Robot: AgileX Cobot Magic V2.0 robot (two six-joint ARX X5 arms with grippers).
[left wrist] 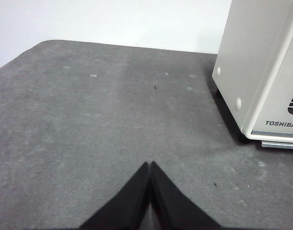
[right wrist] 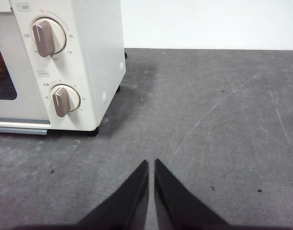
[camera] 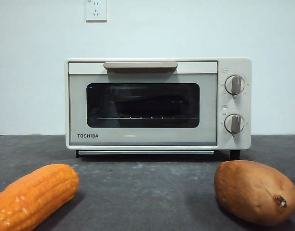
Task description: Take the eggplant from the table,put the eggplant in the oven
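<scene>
The cream Toshiba oven [camera: 157,103] stands at the back middle of the dark grey table [camera: 147,187], its glass door closed under the tan handle. The eggplant shows dimly on the rack behind the glass. My left gripper [left wrist: 150,165] is shut over bare table, beside the oven's left side wall [left wrist: 261,62]. My right gripper [right wrist: 151,164] is shut over bare table, beside the oven's knob side [right wrist: 55,67]. Neither gripper holds anything, and neither shows in the front view.
An orange corn cob [camera: 34,195] lies at the front left. A brown sweet potato [camera: 256,191] lies at the front right. A white wall with a socket [camera: 96,9] stands behind the oven.
</scene>
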